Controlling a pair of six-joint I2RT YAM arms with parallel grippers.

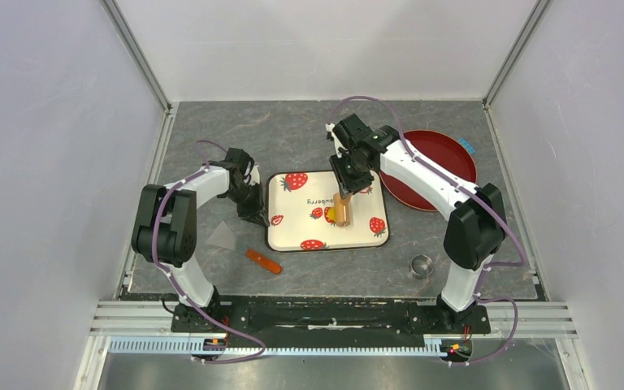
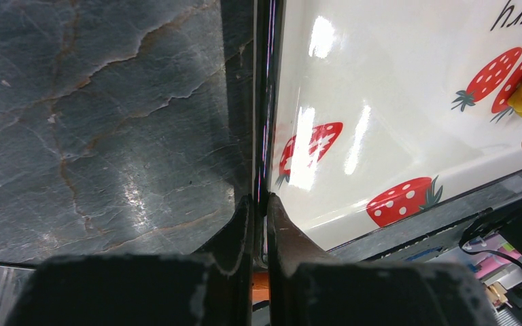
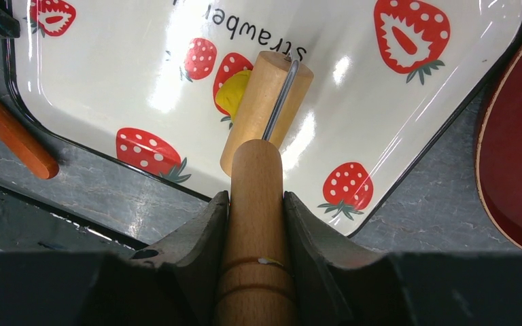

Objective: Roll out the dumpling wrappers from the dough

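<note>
The left claw [image 2: 262,200] is pinching the left rim of the tray [image 2: 380,102]. Its two fingers are almost shut, with only the thin edge between them, so it is holding the tray steady. The dough [image 3: 234,92] is lying on the tray, a bit right of the middle, over a strawberry print and well apart from the left claw. It is looking like a small yellow lump, soft and light, so I am guessing it is going to squash easily and maybe stick to the wood or tear if pushed too hard. The dough is not the thing to grab; the roller [image 3: 266,95] is, by its handle. The roller's drum is sitting on the dough's right side, touching it and covering part of it. The right claw [image 3: 256,200] is gripping the wooden handle, its fingers partly open and pressing on both sides. The dough is lying just ahead of this claw, past the end of the handle.
</note>
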